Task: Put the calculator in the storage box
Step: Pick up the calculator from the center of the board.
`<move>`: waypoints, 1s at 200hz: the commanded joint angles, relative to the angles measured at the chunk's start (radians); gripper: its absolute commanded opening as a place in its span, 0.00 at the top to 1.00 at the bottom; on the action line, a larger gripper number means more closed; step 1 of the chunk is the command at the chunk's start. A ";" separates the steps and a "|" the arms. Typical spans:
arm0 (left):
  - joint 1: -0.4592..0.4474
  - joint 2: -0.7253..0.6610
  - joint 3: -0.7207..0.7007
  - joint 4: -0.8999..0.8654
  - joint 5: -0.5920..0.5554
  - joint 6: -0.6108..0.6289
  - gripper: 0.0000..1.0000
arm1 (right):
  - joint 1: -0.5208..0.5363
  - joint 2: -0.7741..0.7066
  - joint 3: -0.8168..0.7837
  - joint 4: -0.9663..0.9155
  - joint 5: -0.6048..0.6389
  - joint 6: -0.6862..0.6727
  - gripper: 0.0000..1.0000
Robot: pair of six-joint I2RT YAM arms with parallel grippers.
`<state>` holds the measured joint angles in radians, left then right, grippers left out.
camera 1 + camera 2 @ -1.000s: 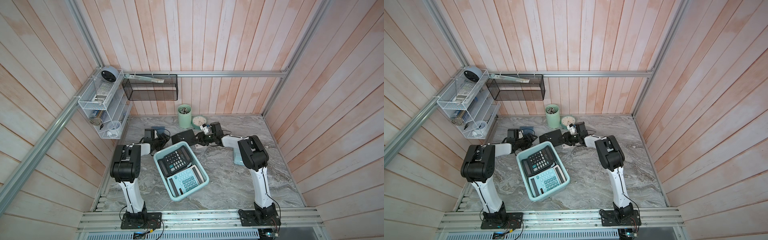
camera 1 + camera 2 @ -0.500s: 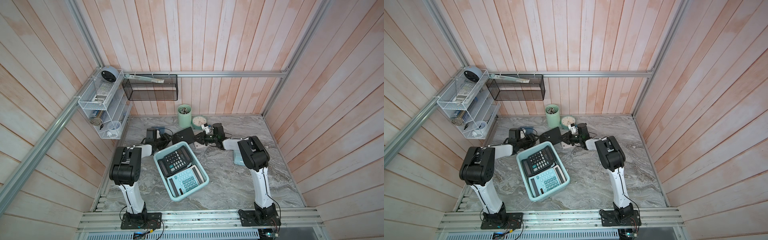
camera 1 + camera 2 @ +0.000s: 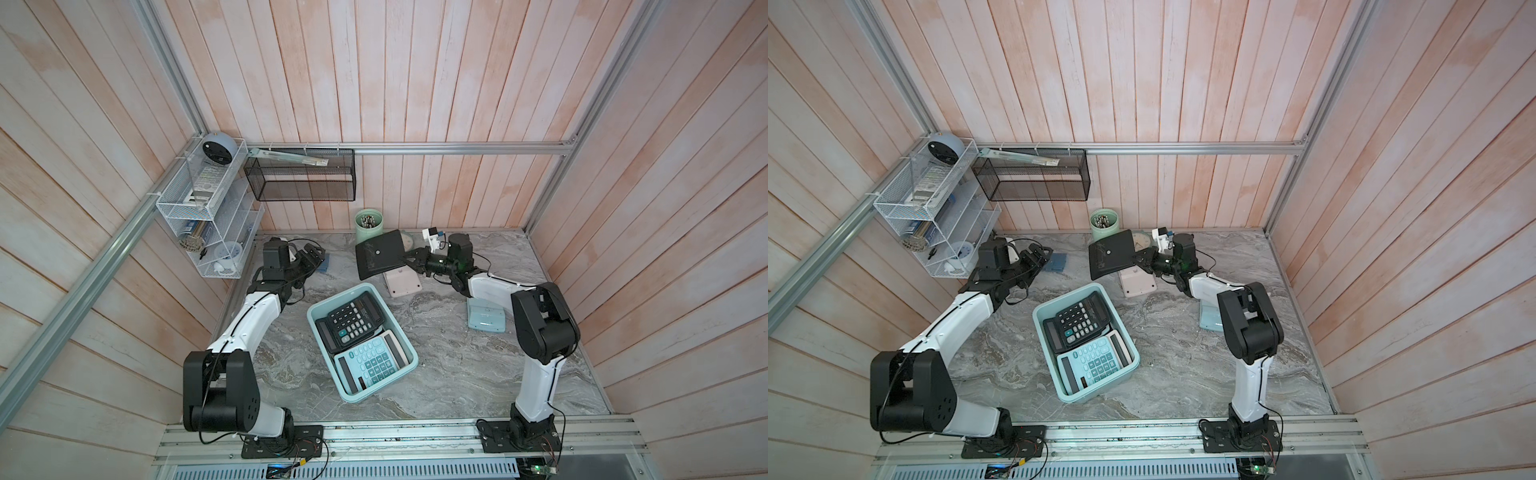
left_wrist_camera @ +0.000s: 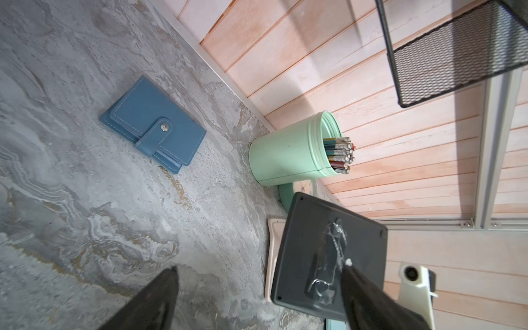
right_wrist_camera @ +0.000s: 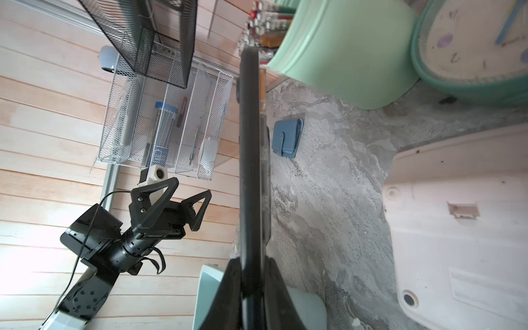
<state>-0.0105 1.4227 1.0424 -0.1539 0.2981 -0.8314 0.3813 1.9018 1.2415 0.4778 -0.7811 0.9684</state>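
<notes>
Top views: the black calculator (image 3: 380, 258) is off the table and tilted with its back showing; it is not in the storage box.
Right claw (image 3: 409, 262): clamped tight on one edge of that calculator. The right wrist view shows the calculator edge-on between the two fingers.
Storage box (image 3: 350, 398): on the table, apart from the right claw, on the side toward the arm bases. A second black calculator (image 3: 351, 322) and an aqua calculator (image 3: 370, 365) lie in it, keys up.
Pink calculator (image 3: 403, 283): face down on the table, below the right claw.
Left claw (image 3: 316, 254): jaws spread wide, holding nothing, apart from the held calculator.
Blue wallet (image 4: 154, 125): flat on the table ahead of the left claw.
Pencil cup (image 3: 368, 222): against the back wall, beyond the held calculator.
</notes>
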 commanded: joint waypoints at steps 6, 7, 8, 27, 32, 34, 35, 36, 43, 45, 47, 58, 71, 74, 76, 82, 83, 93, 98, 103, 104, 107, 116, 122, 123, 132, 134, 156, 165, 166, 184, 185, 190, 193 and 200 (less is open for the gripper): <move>-0.002 -0.109 0.011 -0.105 -0.007 0.005 0.00 | 0.004 -0.126 0.005 -0.159 0.074 -0.187 1.00; -0.002 -0.113 0.011 -0.108 -0.005 0.004 0.00 | 0.005 -0.131 0.008 -0.171 0.078 -0.194 1.00; -0.002 -0.117 0.010 -0.110 -0.004 0.004 0.00 | 0.006 -0.135 0.008 -0.180 0.079 -0.200 1.00; -0.006 -0.192 0.020 -0.161 0.017 -0.016 0.00 | 0.037 -0.229 0.027 -0.364 0.178 -0.357 1.00; -0.011 -0.211 0.019 -0.168 0.022 -0.025 0.00 | 0.050 -0.252 0.036 -0.419 0.212 -0.402 1.00; -0.013 -0.219 0.019 -0.171 0.022 -0.028 0.00 | 0.056 -0.261 0.041 -0.438 0.229 -0.424 1.00; -0.016 -0.219 0.019 -0.172 0.023 -0.030 0.00 | 0.059 -0.266 0.044 -0.452 0.236 -0.433 1.00; -0.016 -0.224 0.020 -0.173 0.024 -0.032 0.00 | 0.062 -0.270 0.046 -0.463 0.243 -0.442 1.00; -0.027 -0.250 0.019 -0.187 0.027 -0.046 0.00 | 0.088 -0.301 0.059 -0.533 0.308 -0.510 1.00; -0.031 -0.257 0.020 -0.188 0.029 -0.049 0.00 | 0.097 -0.308 0.062 -0.551 0.329 -0.528 1.00; -0.035 -0.264 0.019 -0.191 0.031 -0.054 0.00 | 0.105 -0.317 0.065 -0.570 0.348 -0.546 1.00; -0.055 -0.294 0.019 -0.203 0.039 -0.082 0.00 | 0.157 -0.360 0.074 -0.638 0.466 -0.639 1.00; -0.078 -0.323 0.012 -0.203 0.058 -0.124 0.00 | 0.222 -0.398 0.080 -0.697 0.609 -0.732 1.00; -0.082 -0.329 0.009 -0.202 0.060 -0.134 0.00 | 0.237 -0.404 0.082 -0.707 0.640 -0.751 1.00; -0.084 -0.332 0.009 -0.201 0.061 -0.141 0.00 | 0.247 -0.408 0.083 -0.715 0.657 -0.760 1.00; -0.090 -0.344 0.007 -0.202 0.068 -0.156 0.00 | 0.270 -0.419 0.086 -0.731 0.710 -0.791 1.00; -0.091 -0.346 0.006 -0.202 0.069 -0.159 0.00 | 0.274 -0.420 0.087 -0.733 0.717 -0.794 1.00; -0.099 -0.362 -0.004 -0.188 0.083 -0.194 0.00 | 0.312 -0.436 0.088 -0.746 0.790 -0.834 1.00; -0.103 -0.369 -0.011 -0.177 0.091 -0.210 0.00 | 0.330 -0.444 0.086 -0.748 0.829 -0.854 1.00; -0.109 -0.378 -0.017 -0.169 0.093 -0.228 0.00 | 0.350 -0.451 0.085 -0.751 0.866 -0.875 1.00; -0.111 -0.380 -0.018 -0.168 0.093 -0.232 0.00 | 0.356 -0.451 0.085 -0.751 0.873 -0.879 1.00; -0.114 -0.384 -0.021 -0.164 0.093 -0.241 0.00 | 0.367 -0.455 0.083 -0.751 0.897 -0.895 1.00; -0.131 -0.397 -0.034 -0.144 0.090 -0.269 0.00 | 0.410 -0.464 0.080 -0.748 0.975 -0.941 1.00; -0.145 -0.402 -0.041 -0.134 0.087 -0.282 0.00 | 0.436 -0.467 0.079 -0.745 1.030 -0.971 1.00; -0.147 -0.403 -0.041 -0.132 0.087 -0.284 0.00 | 0.439 -0.467 0.079 -0.744 1.037 -0.975 1.00; -0.165 -0.408 -0.043 -0.128 0.079 -0.295 0.00 | 0.482 -0.472 0.075 -0.729 1.107 -1.025 1.00; -0.170 -0.409 -0.044 -0.127 0.077 -0.298 0.00 | 0.492 -0.471 0.075 -0.726 1.126 -1.037 1.00; -0.209 -0.412 -0.054 -0.099 0.066 -0.334 0.00 | 0.580 -0.462 0.069 -0.676 1.286 -1.157 1.00; -0.222 -0.412 -0.061 -0.080 0.065 -0.352 0.00 | 0.612 -0.453 0.069 -0.653 1.345 -1.207 1.00; -0.223 -0.412 -0.061 -0.078 0.065 -0.354 0.00 | 0.614 -0.452 0.069 -0.649 1.352 -1.213 1.00; -0.245 -0.408 -0.059 -0.062 0.063 -0.378 0.00 | 0.674 -0.429 0.057 -0.579 1.443 -1.328 1.00; -0.246 -0.407 -0.059 -0.062 0.062 -0.379 0.00 | 0.678 -0.428 0.057 -0.575 1.449 -1.336 1.00; -0.250 -0.406 -0.058 -0.060 0.062 -0.385 0.00 | 0.693 -0.421 0.053 -0.552 1.472 -1.369 1.00; -0.251 -0.404 -0.058 -0.057 0.064 -0.390 0.00 | 0.701 -0.417 0.051 -0.540 1.486 -1.389 1.00; -0.253 -0.400 -0.057 -0.050 0.067 -0.400 0.00 | 0.720 -0.407 0.048 -0.511 1.514 -1.427 1.00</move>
<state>-0.2501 1.0237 0.9955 -0.2623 0.3622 -1.1790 1.0500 1.4715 1.2892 -0.2111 0.5186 -0.2501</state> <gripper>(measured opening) 0.998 0.173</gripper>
